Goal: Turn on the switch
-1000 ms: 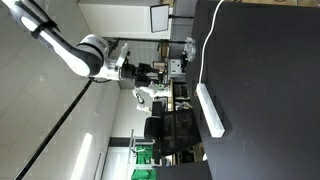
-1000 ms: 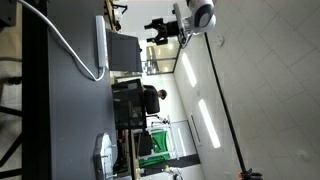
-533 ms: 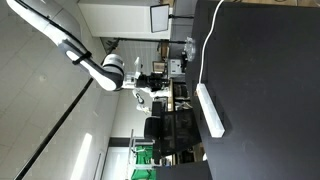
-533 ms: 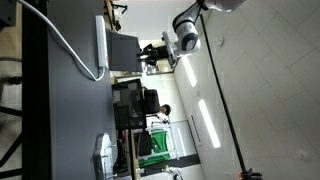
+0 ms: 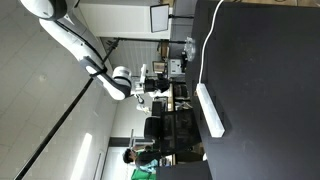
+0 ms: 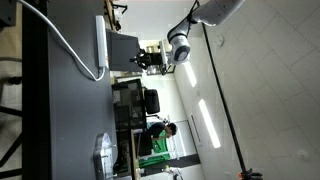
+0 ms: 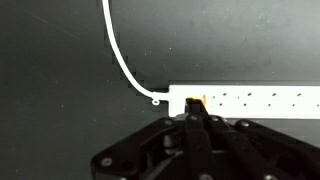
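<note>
A long white power strip (image 7: pixel 255 100) lies on the black table (image 7: pixel 60 90), and its white cord (image 7: pixel 122 58) curves away from the near end. At that end a small orange switch (image 7: pixel 196 101) shows, partly hidden behind my fingertips. My gripper (image 7: pixel 192 114) is shut with nothing held, its tip lined up over the switch. In both exterior views the gripper (image 5: pixel 160 82) (image 6: pixel 136 63) hangs above the power strip (image 5: pixel 210 110) (image 6: pixel 101 45), apart from it.
The cord (image 5: pixel 205 40) (image 6: pixel 60 40) trails across the table (image 5: pixel 265 90) toward its far edge. A white object (image 6: pixel 103 155) lies near one table corner. Office chairs and a person in dark clothing (image 6: pixel 160 135) are in the background.
The arm has come down toward the power strip's switch end, and the jaws have gone from open to shut.
</note>
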Motion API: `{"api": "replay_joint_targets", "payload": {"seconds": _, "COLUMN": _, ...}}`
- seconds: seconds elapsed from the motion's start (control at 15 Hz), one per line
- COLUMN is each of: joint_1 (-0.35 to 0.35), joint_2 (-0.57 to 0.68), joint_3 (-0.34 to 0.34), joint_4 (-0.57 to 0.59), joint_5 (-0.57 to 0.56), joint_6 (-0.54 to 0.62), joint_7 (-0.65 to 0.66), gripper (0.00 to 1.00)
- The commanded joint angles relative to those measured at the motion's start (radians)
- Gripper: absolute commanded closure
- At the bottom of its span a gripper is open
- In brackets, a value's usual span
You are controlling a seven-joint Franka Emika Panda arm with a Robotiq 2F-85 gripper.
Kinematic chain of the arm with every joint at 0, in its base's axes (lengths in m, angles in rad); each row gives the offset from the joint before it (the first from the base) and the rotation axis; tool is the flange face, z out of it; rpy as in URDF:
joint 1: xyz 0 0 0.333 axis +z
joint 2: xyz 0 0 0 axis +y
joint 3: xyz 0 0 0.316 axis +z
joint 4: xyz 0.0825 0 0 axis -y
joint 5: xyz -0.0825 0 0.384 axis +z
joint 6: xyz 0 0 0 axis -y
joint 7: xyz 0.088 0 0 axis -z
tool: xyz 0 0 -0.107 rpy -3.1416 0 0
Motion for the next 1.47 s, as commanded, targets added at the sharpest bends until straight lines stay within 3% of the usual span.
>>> {"api": "replay_joint_targets", "payload": {"seconds": 0.0, "joint_1": -0.007, "joint_2": 0.004, "joint_3": 0.009, "joint_4": 0.002, "joint_5": -0.006, "joint_6": 0.002, "joint_7": 0.003, "gripper": 0.99}}
{"api": "replay_joint_targets", "payload": {"seconds": 0.73, "joint_1": -0.01, "joint_2": 0.004, "joint_3": 0.008, "joint_4": 0.0, "joint_5": -0.006, "joint_6": 0.004, "joint_7": 0.002, "gripper": 1.0}}
{"api": "replay_joint_targets", "payload": {"seconds": 1.07, "joint_1": -0.014, "joint_2": 0.03, "joint_3": 0.013, "joint_4": -0.02, "joint_5": 0.01, "joint_6": 0.174, "joint_7": 0.016, "gripper": 1.0}}
{"api": "replay_joint_targets", "payload": {"seconds": 1.4, "joint_1": -0.026, "joint_2": 0.077, "joint_3": 0.04, "joint_4": -0.03, "joint_5": 0.046, "joint_6": 0.254, "joint_7": 0.0, "gripper": 1.0}}
